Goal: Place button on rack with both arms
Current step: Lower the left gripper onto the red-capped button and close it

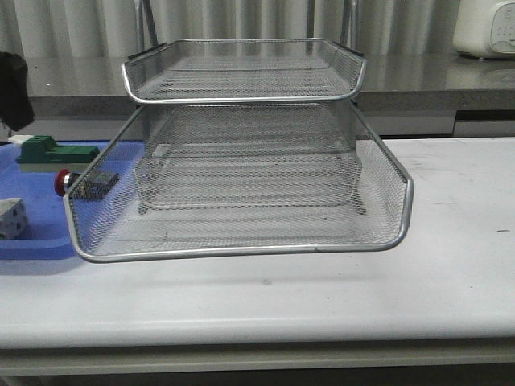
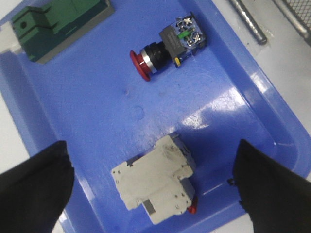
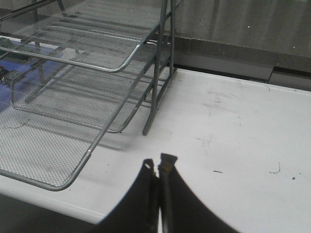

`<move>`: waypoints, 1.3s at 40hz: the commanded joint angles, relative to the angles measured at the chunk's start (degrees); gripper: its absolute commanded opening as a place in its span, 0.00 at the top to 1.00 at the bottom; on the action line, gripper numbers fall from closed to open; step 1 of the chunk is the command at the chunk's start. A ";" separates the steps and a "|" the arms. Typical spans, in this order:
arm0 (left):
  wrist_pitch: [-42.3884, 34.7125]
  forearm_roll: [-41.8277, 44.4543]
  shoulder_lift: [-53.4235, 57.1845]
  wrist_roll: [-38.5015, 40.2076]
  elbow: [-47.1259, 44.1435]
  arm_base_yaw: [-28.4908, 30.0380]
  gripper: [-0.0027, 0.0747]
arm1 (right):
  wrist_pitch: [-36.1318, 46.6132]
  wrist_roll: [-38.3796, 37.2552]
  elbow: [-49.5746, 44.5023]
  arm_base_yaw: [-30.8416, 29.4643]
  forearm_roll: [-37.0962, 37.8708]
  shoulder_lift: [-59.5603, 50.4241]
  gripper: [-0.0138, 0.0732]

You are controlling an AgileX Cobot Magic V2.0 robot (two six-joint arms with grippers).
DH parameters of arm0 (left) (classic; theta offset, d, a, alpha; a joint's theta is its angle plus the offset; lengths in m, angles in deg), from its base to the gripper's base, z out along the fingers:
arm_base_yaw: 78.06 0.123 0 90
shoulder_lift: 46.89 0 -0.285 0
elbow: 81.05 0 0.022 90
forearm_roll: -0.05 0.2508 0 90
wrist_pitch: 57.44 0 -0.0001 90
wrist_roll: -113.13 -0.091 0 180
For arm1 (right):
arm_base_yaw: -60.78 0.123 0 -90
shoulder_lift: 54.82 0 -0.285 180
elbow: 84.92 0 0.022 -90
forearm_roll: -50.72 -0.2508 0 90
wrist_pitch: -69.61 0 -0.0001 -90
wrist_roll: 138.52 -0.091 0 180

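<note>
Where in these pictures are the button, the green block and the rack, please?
button (image 2: 167, 46): left wrist view, on the collar between its red head and dark body.
green block (image 2: 58, 22): left wrist view, on its top face.
rack (image 1: 241, 249): front view, on the chrome front rim of its lowest tier.

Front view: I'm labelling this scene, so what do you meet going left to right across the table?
White block on the blue tray → green block → button at the rack's left edge → rack → bare white table.
</note>
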 commanded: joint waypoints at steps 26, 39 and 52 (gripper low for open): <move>9.95 -7.75 -26.82 -11.91 32.18 0.45 0.15 | 4.65 -0.27 1.43 0.00 -0.39 0.44 0.91; 10.32 -9.01 -30.31 -14.10 35.20 0.45 0.15 | 4.65 -0.27 1.43 0.00 -0.39 0.44 0.91; 9.49 -10.30 -32.09 -15.63 35.20 0.45 0.15 | 4.65 -0.27 1.43 0.00 -0.39 0.44 0.91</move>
